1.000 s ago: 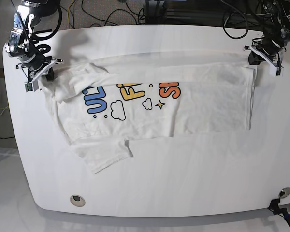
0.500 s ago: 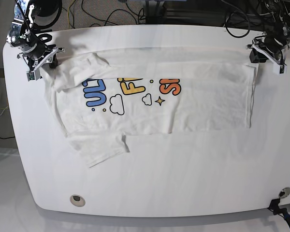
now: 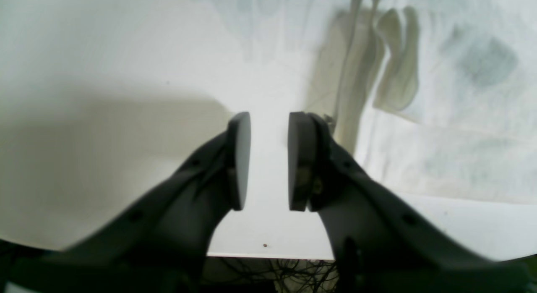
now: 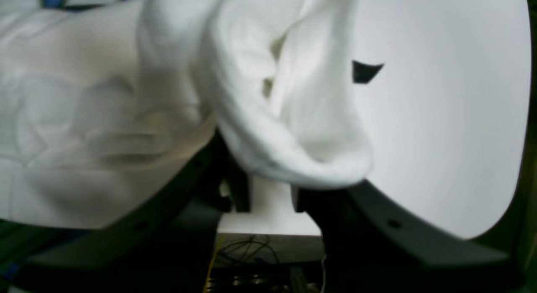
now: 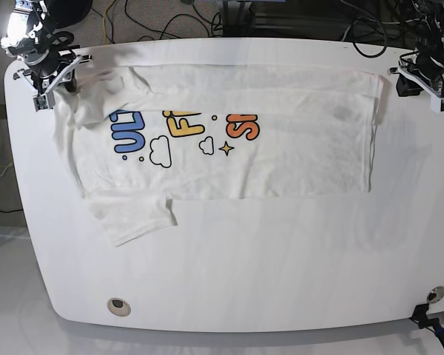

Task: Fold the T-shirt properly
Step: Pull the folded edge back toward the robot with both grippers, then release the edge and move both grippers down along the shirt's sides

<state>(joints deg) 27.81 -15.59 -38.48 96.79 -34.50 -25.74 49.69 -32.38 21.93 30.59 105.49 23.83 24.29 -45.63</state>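
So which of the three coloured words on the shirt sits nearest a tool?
The blue word, at the print's end nearest the right tool; yellow and orange lie nearer mid-shirt.

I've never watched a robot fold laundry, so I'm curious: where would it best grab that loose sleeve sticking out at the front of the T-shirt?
Probably the sleeve's outer hem, reached from the arms' side of the table. It lies flat, away from the T-shirt's body, so nothing overlaps it there.

Overhead base view, two close wrist views
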